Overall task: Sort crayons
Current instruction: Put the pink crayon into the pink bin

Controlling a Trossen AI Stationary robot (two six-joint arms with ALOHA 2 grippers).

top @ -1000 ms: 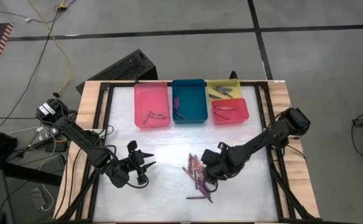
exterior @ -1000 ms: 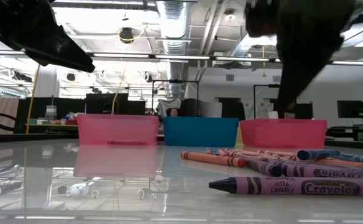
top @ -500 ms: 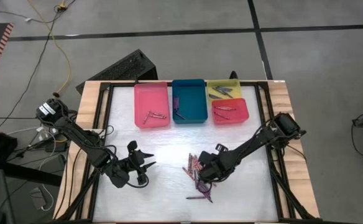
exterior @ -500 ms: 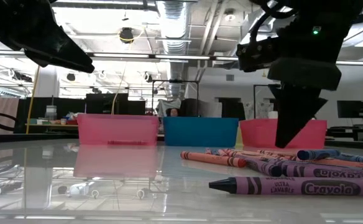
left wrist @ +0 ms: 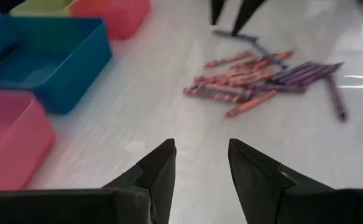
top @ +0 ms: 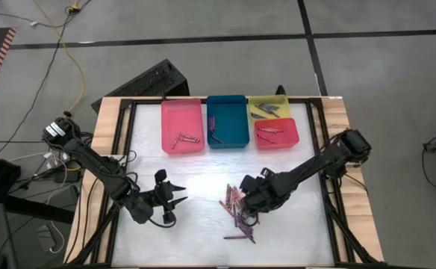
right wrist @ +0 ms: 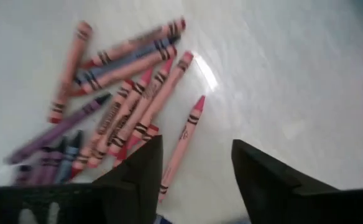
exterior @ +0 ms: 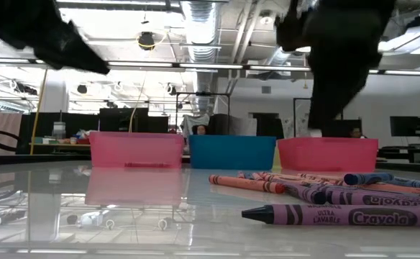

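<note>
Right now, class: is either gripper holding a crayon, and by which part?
Neither. The right gripper hangs open over the crayons; the left gripper is open and empty.

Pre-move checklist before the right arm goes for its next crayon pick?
1. Right hand open and empty: ok, fingers apart, nothing between them.
2. Right hand over the crayon pile: ok, at the pile's right edge.
3. Single target isolated: ok, one red crayon lies a little apart from the pile, ahead of the fingers.
4. Left hand clear of the pile: ok, open and empty, off to the pile's left.
5. Red tray reachable: ok, nothing in the way.
6. Height above the table: several centimetres.
</note>
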